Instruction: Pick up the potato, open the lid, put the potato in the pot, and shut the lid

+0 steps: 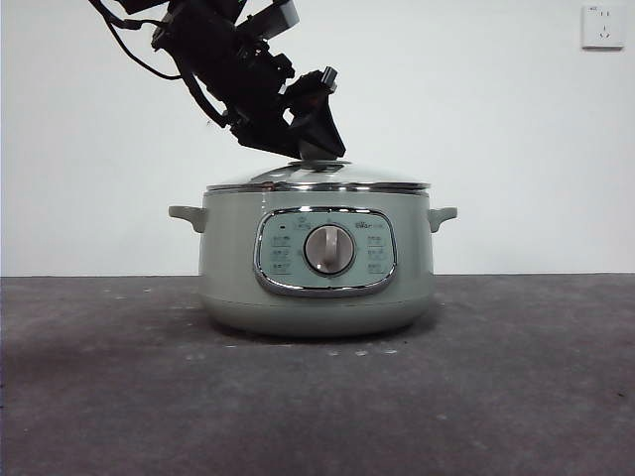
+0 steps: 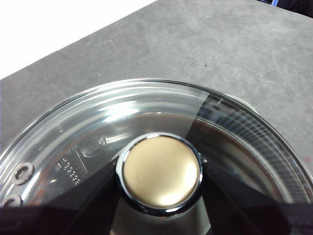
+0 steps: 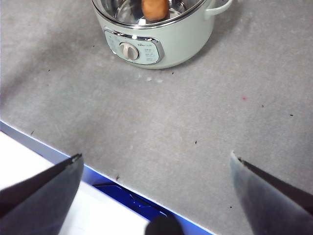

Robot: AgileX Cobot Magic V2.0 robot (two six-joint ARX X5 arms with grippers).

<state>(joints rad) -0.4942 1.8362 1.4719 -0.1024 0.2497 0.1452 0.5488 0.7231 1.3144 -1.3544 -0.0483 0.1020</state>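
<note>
At the centre of the front frame we see the pot (image 1: 316, 268) on the grey surface (image 1: 516, 377), with the lid (image 1: 317, 177) resting on its rim. The left gripper (image 1: 319, 149) reaches down from the upper left of that frame, its fingers (image 2: 239, 200) closed either side of the lid's knob (image 2: 161, 172). In the right wrist frame the right gripper (image 3: 156, 193) hangs well back from the pot with fingers wide and empty, and we see the potato (image 3: 154, 9) inside the pot at the top edge.
</note>
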